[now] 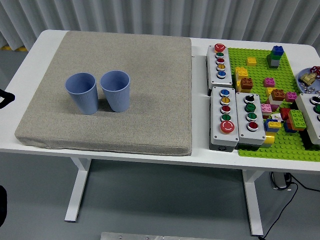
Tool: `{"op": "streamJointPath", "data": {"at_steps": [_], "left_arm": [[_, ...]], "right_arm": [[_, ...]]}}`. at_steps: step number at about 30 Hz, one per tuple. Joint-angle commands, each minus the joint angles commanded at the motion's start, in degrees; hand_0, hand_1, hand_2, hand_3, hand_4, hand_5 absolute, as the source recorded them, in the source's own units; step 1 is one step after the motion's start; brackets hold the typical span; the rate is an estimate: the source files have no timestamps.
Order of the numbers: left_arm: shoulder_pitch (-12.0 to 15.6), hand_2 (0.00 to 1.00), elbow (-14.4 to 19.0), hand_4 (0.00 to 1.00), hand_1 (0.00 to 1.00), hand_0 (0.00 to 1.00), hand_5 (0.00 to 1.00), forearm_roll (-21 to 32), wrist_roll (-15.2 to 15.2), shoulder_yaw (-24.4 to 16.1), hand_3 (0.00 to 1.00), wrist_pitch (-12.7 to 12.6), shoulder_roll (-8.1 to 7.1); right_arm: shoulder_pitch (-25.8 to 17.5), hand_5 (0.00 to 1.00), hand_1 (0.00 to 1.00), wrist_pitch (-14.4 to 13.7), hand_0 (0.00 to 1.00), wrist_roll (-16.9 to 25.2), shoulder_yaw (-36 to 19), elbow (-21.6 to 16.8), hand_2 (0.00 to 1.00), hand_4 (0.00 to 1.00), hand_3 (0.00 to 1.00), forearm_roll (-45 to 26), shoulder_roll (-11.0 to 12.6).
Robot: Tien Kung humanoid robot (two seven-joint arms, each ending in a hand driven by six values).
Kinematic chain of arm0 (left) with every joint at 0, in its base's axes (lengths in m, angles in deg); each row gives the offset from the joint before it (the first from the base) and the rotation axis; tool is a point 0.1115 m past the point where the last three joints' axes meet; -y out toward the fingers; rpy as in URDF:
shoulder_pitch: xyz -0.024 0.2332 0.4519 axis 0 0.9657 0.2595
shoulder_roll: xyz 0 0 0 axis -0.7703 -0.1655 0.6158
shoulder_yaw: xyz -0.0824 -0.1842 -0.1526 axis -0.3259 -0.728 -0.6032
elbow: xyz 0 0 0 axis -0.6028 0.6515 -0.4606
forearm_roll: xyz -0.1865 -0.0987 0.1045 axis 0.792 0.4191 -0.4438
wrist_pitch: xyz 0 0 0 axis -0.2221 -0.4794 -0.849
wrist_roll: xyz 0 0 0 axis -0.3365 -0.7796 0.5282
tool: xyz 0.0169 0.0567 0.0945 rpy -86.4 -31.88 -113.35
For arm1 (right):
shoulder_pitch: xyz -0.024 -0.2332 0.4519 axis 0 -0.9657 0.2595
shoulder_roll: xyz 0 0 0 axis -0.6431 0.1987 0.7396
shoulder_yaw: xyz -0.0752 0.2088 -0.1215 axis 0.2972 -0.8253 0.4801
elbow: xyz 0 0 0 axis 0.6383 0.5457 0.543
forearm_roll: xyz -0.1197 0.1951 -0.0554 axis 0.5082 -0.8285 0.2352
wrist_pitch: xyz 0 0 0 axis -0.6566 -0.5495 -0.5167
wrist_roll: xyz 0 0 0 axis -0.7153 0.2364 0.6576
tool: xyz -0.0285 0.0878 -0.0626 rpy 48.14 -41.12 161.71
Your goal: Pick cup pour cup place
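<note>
Standing upright, just beside each other on the grey mat (115,130) — left cup (82,93) | right cup (116,90) | left hand (4,98) barely at frame edge, fingers' state cannot be told | right hand unseen | best approach: grasp one cup mid-wall without nudging its neighbour.
</note>
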State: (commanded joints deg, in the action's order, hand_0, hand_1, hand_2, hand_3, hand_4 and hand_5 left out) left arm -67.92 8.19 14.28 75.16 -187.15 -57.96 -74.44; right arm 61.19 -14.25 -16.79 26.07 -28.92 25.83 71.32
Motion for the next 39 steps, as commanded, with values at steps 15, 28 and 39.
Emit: {"op": "streamJointPath", "data": {"at_steps": [15, 28, 39], "left_arm": [[0.4, 0.939, 0.2, 0.746, 0.846, 0.845, 0.998, -0.2, 0.1, 0.1, 0.927, 0.0, 0.05], [1.0, 0.935, 0.4, 0.771, 0.837, 0.83, 0.998, -1.5, 0.3, 0.4, 0.928, 0.3, 0.18], [1.0, 0.933, 0.5, 0.77, 0.836, 0.829, 0.998, -1.7, 0.4, 0.1, 0.928, 0.2, 0.14]], "right_arm": [[-0.1, 0.214, 0.697, 0.0, 0.738, -0.3, 0.0, 0.0, 0.742, 0.139, 0.602, 0.1, -0.2], [-0.5, 0.216, 0.698, 0.0, 0.737, -0.4, 0.0, 0.0, 0.742, 0.138, 0.601, 0.3, -0.3], [-0.2, 0.216, 0.697, 0.1, 0.737, -0.1, 0.0, 0.0, 0.742, 0.138, 0.601, 0.0, -0.1]]}}
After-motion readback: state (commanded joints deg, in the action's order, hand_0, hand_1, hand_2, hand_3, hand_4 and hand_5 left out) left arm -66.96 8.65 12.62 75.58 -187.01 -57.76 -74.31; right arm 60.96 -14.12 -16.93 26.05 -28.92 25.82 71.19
